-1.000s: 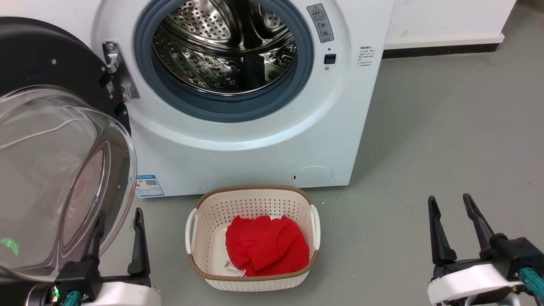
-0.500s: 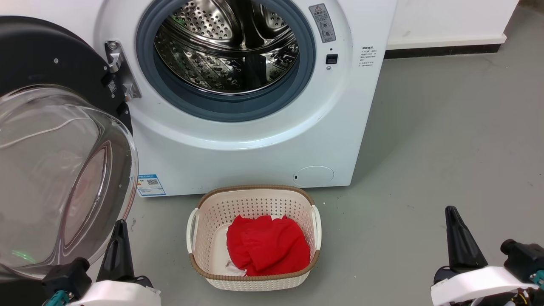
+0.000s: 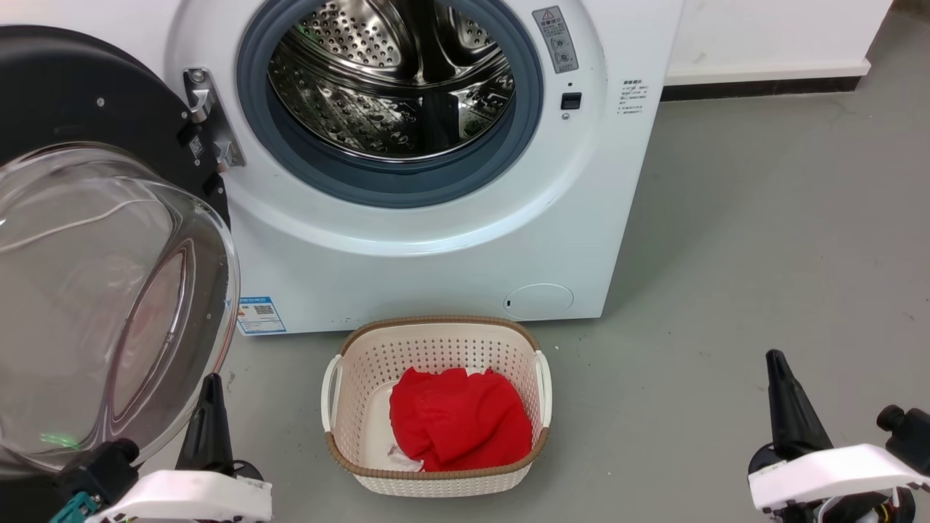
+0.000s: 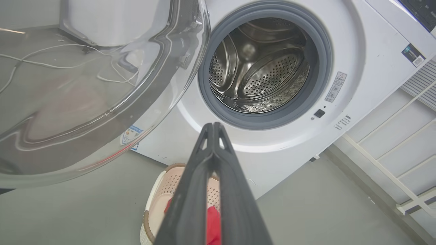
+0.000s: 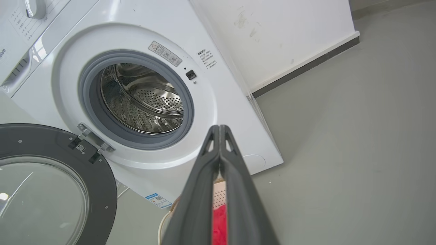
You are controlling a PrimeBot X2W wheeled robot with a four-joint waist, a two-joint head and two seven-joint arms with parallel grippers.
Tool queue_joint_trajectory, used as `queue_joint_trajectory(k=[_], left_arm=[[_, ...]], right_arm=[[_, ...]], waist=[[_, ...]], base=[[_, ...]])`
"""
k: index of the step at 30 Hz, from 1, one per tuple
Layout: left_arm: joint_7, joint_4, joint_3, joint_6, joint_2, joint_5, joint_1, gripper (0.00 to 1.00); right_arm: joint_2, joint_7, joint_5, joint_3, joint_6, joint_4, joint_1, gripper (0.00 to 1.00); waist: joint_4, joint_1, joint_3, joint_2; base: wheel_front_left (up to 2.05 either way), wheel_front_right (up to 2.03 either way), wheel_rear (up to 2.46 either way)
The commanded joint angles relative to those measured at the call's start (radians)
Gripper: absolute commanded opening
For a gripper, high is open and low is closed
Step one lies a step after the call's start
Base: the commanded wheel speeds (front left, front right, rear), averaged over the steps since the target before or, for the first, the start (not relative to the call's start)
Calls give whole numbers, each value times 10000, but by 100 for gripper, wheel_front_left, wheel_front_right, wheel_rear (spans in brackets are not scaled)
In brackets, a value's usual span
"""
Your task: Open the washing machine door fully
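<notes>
Washing machine door [image 3: 109, 276]: clear glass bowl, glossy and reflective; dark surround, matt, plastic look.
Washing machine [image 3: 436, 254]: white casing, smooth, light sheen.
Drum [image 3: 392, 94]: perforated metal, polished, mirror-bright.
Gasket [image 3: 407, 187]: grey rubber, matt.
Basket [image 3: 436, 354]: cream perforated plastic; brown woven-look rim.
Cloth [image 3: 458, 425]: red fabric, matt, creased.
Floor [image 3: 763, 240]: grey, smooth, matt, lightly scuffed.
Left gripper [image 4: 213, 126]: fingers dark, matt, plastic look.
Right gripper [image 5: 219, 128]: same finish.

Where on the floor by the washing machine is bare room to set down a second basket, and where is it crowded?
The widest bare floor lies right of the washing machine and the basket, bordered behind by the wall skirting. Left is crowded: the open door bulges over the floor there, and the basket sits close before the machine's front.
</notes>
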Motion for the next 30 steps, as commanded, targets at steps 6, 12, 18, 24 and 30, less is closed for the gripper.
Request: queue_joint_trajectory(k=[6, 12, 18, 24, 30], left_arm=[[272, 16, -29, -60, 41, -1206, -415, 0], [489, 130, -48, -87, 33, -2093, -513, 0], [696, 236, -62, -111, 25, -2930, -609, 0], [886, 339, -74, -126, 18, -3706, -695, 0], [1066, 439, -86, -141, 10, -4446, -774, 0]], right_arm=[[-92, 225, 1232, -48, -2, 12, -441, 0], [-106, 411, 2117, -75, -2, 105, -525, 0], [-115, 593, 2960, -107, -2, 197, -590, 0], [-121, 756, 3741, -139, -2, 286, -667, 0], [-124, 922, 4472, -175, -2, 369, -718, 0]], waist=[[26, 0, 0, 0], [50, 0, 1, 0], [74, 0, 1, 0], [98, 0, 1, 0], [122, 0, 2, 0]], base=[[0, 0, 0], [0, 0, 0], [0, 0, 0], [0, 0, 0], [0, 0, 0]])
